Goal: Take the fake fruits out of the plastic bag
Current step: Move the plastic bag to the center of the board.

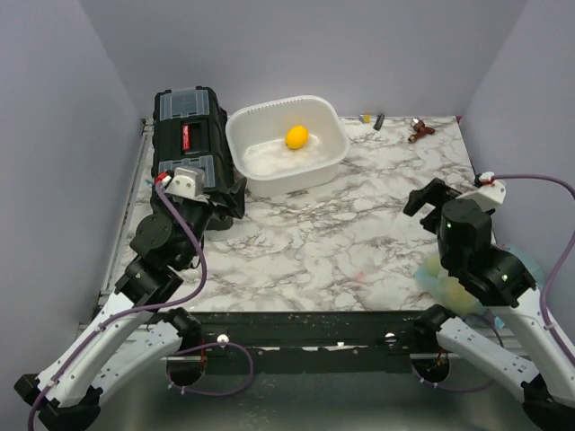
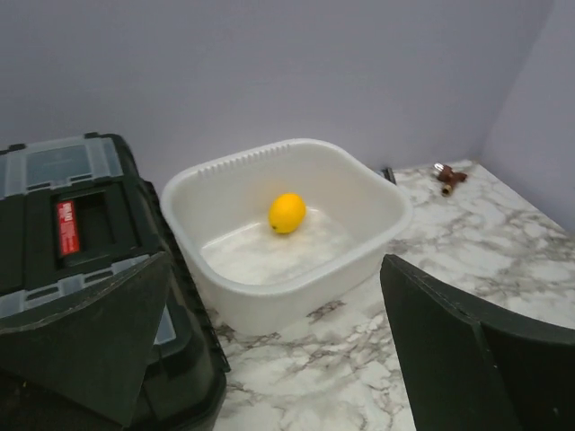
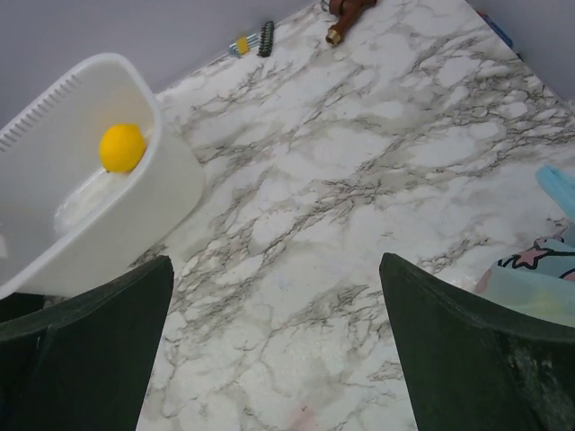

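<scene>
The left gripper (image 2: 277, 269) and the right gripper (image 3: 275, 262) are held spread wide and empty, while the light-blue plastic bag (image 3: 532, 284) is located at the near right edge of the marble table (image 1: 359, 235), partly under the right arm (image 1: 481, 260).

Table (image 1: 359, 233) glossy marble-look; tub (image 1: 269, 180) smooth white plastic; plastic bag (image 3: 530, 292) thin, translucent; toolbox (image 1: 211, 135) matt black plastic

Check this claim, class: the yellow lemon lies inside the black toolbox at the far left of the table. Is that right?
No. The lemon lies inside the white tub, which stands just right of the black toolbox at the far left of the table. The top view shows this, and the left wrist view confirms it.
</scene>
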